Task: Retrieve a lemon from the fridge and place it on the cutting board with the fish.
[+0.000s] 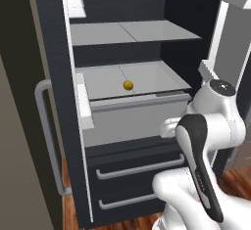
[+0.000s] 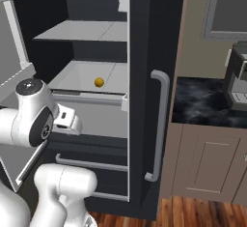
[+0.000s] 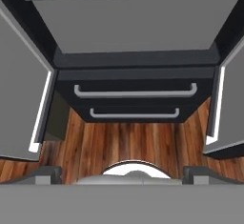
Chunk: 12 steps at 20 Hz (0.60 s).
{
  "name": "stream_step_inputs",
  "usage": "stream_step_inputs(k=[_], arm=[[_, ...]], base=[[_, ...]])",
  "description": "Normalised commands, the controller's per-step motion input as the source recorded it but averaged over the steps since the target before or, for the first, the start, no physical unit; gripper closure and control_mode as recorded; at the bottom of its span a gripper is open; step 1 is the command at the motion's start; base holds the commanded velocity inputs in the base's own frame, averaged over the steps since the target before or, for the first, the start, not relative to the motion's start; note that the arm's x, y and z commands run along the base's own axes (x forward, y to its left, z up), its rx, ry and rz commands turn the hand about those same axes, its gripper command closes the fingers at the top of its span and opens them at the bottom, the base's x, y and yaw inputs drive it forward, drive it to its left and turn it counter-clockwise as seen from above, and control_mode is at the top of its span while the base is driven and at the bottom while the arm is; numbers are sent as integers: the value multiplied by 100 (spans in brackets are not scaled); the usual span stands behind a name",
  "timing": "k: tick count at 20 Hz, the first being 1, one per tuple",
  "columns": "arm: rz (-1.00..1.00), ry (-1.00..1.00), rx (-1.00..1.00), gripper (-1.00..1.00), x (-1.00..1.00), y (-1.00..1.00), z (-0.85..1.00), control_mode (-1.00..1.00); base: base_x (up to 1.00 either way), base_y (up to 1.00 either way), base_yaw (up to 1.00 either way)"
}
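Both doors of the fridge (image 1: 122,48) stood open, with the lemon (image 1: 128,85) on a grey inner shelf.

Largest was the dark charcoal fridge, its left door edge-on in the left base view with a long grey bar handle (image 1: 46,136), its right door in the right base view carrying another handle (image 2: 160,124). Below the shelves, two lower drawers (image 3: 133,99) with grey handles sat shut above the wood floor (image 3: 124,142). Beside the fridge, a dark stone counter (image 2: 202,105) carried a coffee machine (image 2: 237,76) toward its right edge. The white arm (image 1: 215,121) reached in front of the drawers. The gripper (image 3: 124,173) pointed down at the floor, jaws spread wide and holding nothing. The lemon, round with no clear long axis, lay near the shelf's middle, well above the gripper.
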Motion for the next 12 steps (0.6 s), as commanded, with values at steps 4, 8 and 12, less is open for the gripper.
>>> stream_step_inputs(k=[4,8,12], arm=[[-2,0,0,-100,8,22,0,100],[0,0,0,-100,0,0,0,100],[0,0,0,-100,0,0,0,100]], base=[[9,16,-1],[32,22,0],[42,-3,0]])
